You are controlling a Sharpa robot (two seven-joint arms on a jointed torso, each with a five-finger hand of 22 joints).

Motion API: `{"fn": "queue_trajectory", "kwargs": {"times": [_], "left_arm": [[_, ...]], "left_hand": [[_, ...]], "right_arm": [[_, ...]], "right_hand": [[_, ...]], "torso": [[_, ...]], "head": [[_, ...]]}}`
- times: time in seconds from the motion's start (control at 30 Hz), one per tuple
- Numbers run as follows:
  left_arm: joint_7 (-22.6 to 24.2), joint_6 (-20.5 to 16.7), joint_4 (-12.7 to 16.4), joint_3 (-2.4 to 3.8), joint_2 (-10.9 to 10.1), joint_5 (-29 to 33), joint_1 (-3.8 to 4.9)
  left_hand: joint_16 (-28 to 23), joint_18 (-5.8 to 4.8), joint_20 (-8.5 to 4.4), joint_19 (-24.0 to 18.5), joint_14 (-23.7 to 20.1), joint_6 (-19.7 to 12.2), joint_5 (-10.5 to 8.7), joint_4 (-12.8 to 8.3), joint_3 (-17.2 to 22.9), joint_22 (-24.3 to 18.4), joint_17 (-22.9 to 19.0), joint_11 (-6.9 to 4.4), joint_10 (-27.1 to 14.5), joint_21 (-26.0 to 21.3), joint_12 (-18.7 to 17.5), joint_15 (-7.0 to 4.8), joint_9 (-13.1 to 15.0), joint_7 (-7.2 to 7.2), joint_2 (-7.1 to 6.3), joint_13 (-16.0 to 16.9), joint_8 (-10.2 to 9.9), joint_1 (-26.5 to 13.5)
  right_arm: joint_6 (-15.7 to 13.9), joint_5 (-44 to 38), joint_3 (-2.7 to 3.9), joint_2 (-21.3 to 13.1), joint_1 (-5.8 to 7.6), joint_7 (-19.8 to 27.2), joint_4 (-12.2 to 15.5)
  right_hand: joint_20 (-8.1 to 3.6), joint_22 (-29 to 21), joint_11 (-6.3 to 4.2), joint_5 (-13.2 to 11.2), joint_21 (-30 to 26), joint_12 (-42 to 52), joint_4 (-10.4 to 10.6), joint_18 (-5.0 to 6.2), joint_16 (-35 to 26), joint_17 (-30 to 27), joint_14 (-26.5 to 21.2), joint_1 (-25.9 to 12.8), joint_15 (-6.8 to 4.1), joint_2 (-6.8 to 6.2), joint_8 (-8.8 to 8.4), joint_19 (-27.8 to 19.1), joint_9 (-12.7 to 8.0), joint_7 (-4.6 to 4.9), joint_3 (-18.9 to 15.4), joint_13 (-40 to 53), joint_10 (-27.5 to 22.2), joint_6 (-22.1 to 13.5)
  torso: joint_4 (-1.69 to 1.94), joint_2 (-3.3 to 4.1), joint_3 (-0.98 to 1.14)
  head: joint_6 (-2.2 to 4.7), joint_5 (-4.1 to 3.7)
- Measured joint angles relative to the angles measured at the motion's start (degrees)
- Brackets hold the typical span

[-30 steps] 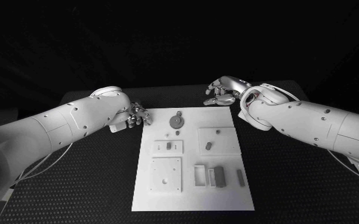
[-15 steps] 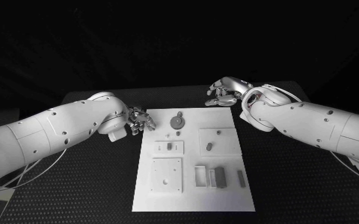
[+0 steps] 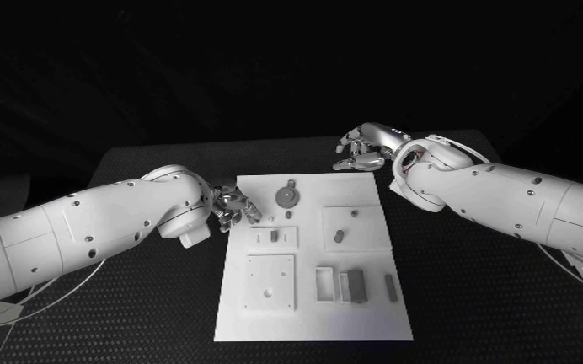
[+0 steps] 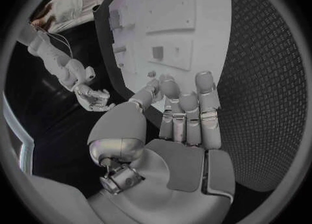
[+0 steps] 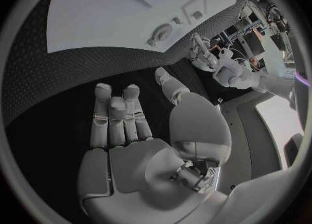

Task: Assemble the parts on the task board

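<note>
The left hand (image 3: 233, 206) hovers at the left edge of the flat white rectangular task board (image 3: 365, 313), fingers nearly closed. The right hand (image 3: 366, 148) sits just beyond the board's far right corner, above the table, fingers loosely spread and empty. On the board lie small grey parts: a round disc with a stem (image 3: 286, 195) at the far end, short pegs (image 3: 339, 235) in the middle and upright blocks (image 3: 355, 285) near the front; their exact shapes are hard to make out. The black textured table (image 3: 486, 297) fades into darkness behind.
</note>
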Motion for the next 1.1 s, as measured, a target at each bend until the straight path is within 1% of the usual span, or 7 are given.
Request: {"fn": "queue_trajectory", "kwargs": {"times": [0.13,0.23,0.37,0.5,0.67,0.87,1.1], "left_arm": [[-0.4,-0.9,1.4,-0.68,-0.4,-1.3,-0.08],[-0.6,-1.4,2.1,-1.41,-0.5,-2.2,-0.14],[-1.0,-1.7,2.6,-2.00,-0.6,-3.1,-0.30],[-1.2,-1.9,2.7,-2.26,-0.5,-4.1,-0.47],[-1.5,-2.0,2.8,-2.69,-0.2,-5.1,-0.75],[-1.7,-2.0,2.7,-2.77,0.3,-6.1,-1.12],[-1.9,-1.9,2.4,-2.86,0.8,-7.2,-1.22]], "left_hand": [[0.0,-0.01,-0.08,0.1,0.0,0.0,0.12,-0.1,0.2,0.0,0.0,0.00,0.0,0.0,0.0,0.01,0.0,-0.03,0.00,0.0,0.0,0.0],[0.2,-0.01,-0.08,0.1,0.2,0.1,0.32,-0.1,0.2,0.0,0.0,-0.19,0.2,0.0,0.0,0.00,0.0,-0.10,0.00,0.0,0.0,0.0],[0.2,-0.02,-0.17,0.2,0.2,0.2,0.32,-0.1,0.2,0.0,0.0,-0.20,0.2,0.0,0.0,0.00,0.0,-0.17,0.00,0.0,0.0,0.0],[0.2,-0.03,-0.17,0.4,0.4,0.2,0.32,-0.1,0.2,0.0,0.0,-0.20,0.2,0.0,0.0,0.02,0.0,-0.15,0.00,0.0,0.0,0.0],[0.2,-0.03,-0.18,0.4,0.4,0.3,0.32,-0.1,0.2,0.0,0.0,-0.20,0.2,0.0,0.0,0.02,0.0,-0.06,0.00,0.0,0.0,0.0],[0.2,-0.04,-0.17,0.4,0.4,0.4,0.31,0.0,0.2,0.0,0.0,-0.22,0.2,0.2,0.0,0.04,0.0,-0.04,0.02,-0.1,0.0,0.0],[0.5,-0.05,-0.24,0.6,0.8,0.5,0.44,0.0,0.2,0.0,0.0,-0.45,0.5,0.2,0.2,0.00,0.0,-0.11,0.27,-0.1,0.0,-0.3]], "right_arm": [[0.0,0.0,0.00,0.0,0.00,0.0,0.1],[0.1,0.0,0.00,-0.1,0.00,0.0,0.1],[0.1,0.0,0.00,-0.1,0.00,0.0,0.1],[0.1,0.0,0.00,-0.1,0.00,0.0,0.0],[0.2,0.0,-0.01,-0.1,0.00,0.0,0.0],[0.2,0.0,-0.01,-0.1,0.00,0.0,0.0],[0.2,0.0,-0.01,0.0,0.00,0.0,0.0]], "right_hand": [[0.00,0.0,0.00,0.0,0.0,0.0,0.0,-0.02,0.0,0.0,0.0,0.0,0.00,0.00,0.00,0.0,0.0,0.00,0.0,0.0,0.0,0.0],[0.00,0.0,0.00,0.0,0.0,0.0,0.0,-0.04,0.0,0.0,0.0,0.0,0.00,0.00,0.00,0.0,0.0,-0.01,0.0,0.0,0.0,0.0],[0.00,0.0,0.00,0.0,0.0,0.0,0.0,-0.30,0.0,0.0,0.0,0.0,0.01,0.00,0.00,0.0,0.0,-0.01,0.0,0.0,0.0,0.0],[0.00,0.0,0.00,0.0,0.0,0.0,0.0,-0.34,0.0,0.0,0.0,0.0,0.01,0.00,0.00,0.0,0.0,0.00,0.0,0.0,0.0,0.0],[0.00,0.0,0.00,0.0,0.0,0.2,0.2,0.06,0.0,0.0,-0.1,0.0,0.09,0.00,0.00,0.0,0.0,0.00,0.2,0.0,0.0,0.0],[0.01,0.0,0.00,0.0,0.0,0.2,0.2,0.11,0.0,0.0,-0.1,0.0,0.09,0.00,0.00,0.0,0.0,0.00,0.2,-0.1,0.0,0.0],[0.01,0.0,0.00,0.0,0.0,0.2,0.2,0.12,0.0,0.0,-0.1,0.0,0.09,0.00,0.00,0.0,0.0,0.00,0.2,-0.1,0.0,0.0]], "torso": [[0.00,0.00,-0.01],[-0.01,0.00,-0.01],[-0.01,0.01,-0.02],[-0.02,0.03,-0.03],[-0.04,0.06,-0.04],[-0.08,0.08,-0.03],[-0.12,0.08,0.00]], "head": [[-0.14,-0.03],[-0.24,0.03],[-0.34,0.07],[-0.40,0.07],[-0.55,0.07],[-0.69,0.07],[-0.81,0.01]]}}
